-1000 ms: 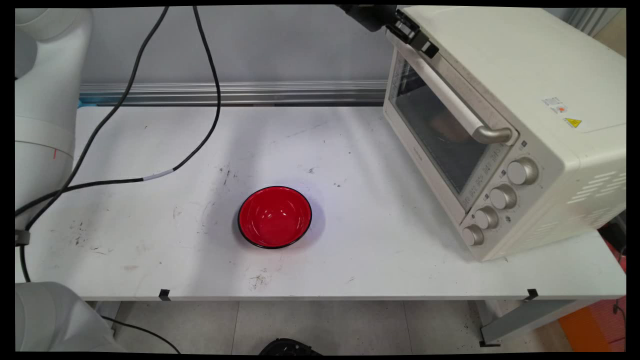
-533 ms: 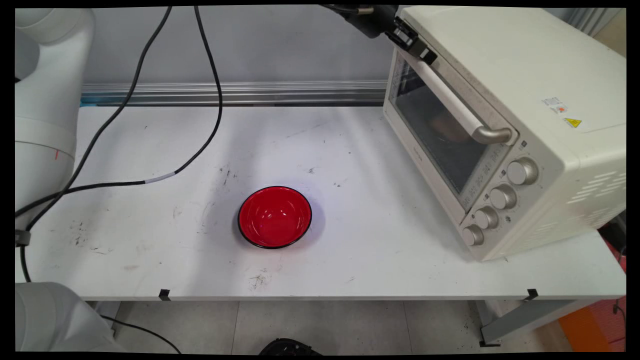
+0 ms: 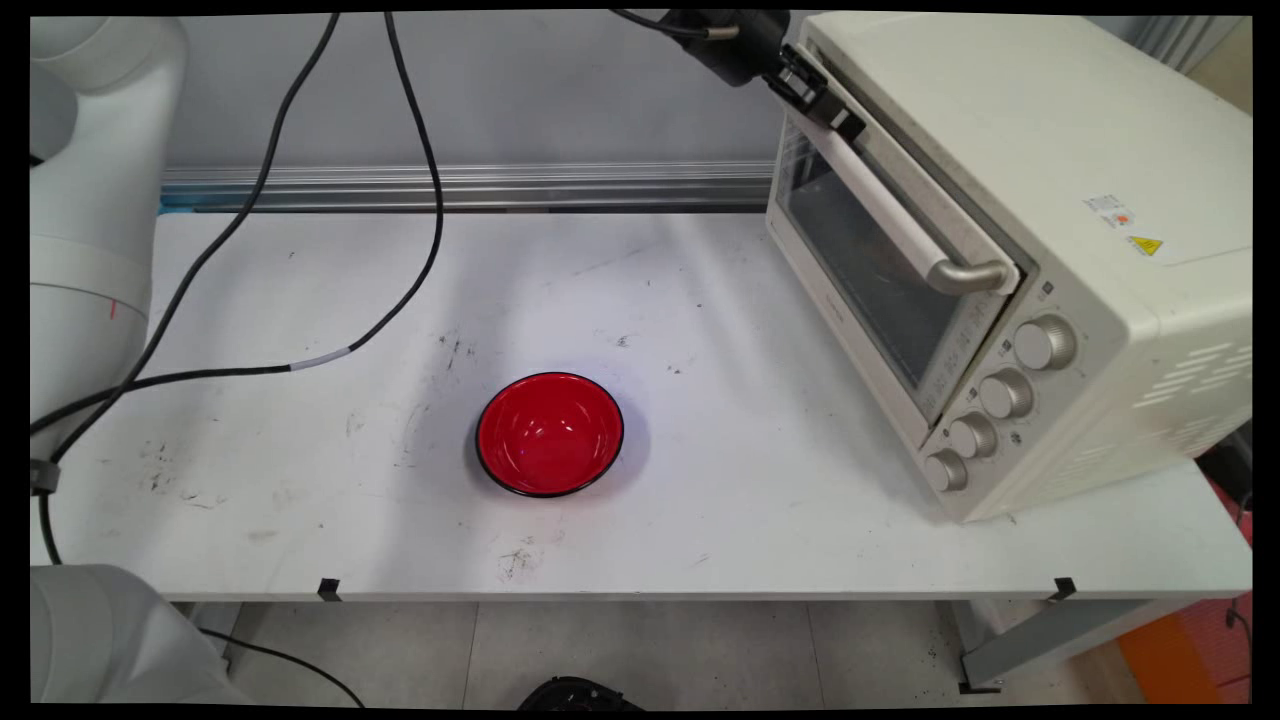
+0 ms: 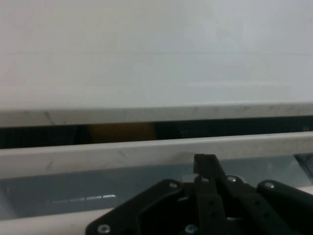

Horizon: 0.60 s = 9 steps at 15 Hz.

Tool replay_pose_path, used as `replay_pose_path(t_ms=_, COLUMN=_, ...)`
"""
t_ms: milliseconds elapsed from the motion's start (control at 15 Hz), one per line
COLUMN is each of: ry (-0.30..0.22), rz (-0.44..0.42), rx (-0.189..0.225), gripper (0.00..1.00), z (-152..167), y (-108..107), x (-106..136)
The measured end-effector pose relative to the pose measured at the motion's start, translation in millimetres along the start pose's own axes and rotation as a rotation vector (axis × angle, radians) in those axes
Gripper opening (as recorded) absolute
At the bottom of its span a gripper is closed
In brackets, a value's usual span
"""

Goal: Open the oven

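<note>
My gripper (image 3: 815, 90) is at the top of the main view, shut on the far end of the oven door handle (image 3: 890, 205). The cream toaster oven (image 3: 1000, 120) stands at the table's right, and its glass door (image 3: 870, 260) hangs slightly ajar at the top. In the hand view the gripper (image 4: 205, 164) rises in front of the door's top edge (image 4: 98, 152). A dark gap shows between that edge and the oven body (image 4: 146, 58), with something orange-brown (image 4: 120, 132) inside. A red bowl (image 3: 549, 433) sits apart at mid-table.
Black cables (image 3: 420, 180) hang from the arm and trail over the table's left half. Several knobs (image 3: 1005, 393) line the oven's front right. The table's front edge (image 3: 640, 590) runs near the bottom, and an aluminium rail (image 3: 460, 185) runs along the wall.
The gripper has drawn slightly left and toward the camera with the handle. The oven door has tipped open a crack at its top, and the handle stands further from the oven body.
</note>
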Motion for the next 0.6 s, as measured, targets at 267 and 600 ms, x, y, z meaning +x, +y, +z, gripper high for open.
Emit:
replay_pose_path(t_ms=267, ry=-0.011, rz=0.0, rx=-0.007, gripper=0.0, z=-2.9, y=0.4, x=-1.6)
replay_pose_path(t_ms=600, ry=-0.03, rz=-0.002, rx=-0.015, gripper=0.0, z=-9.3, y=0.8, x=-3.9)
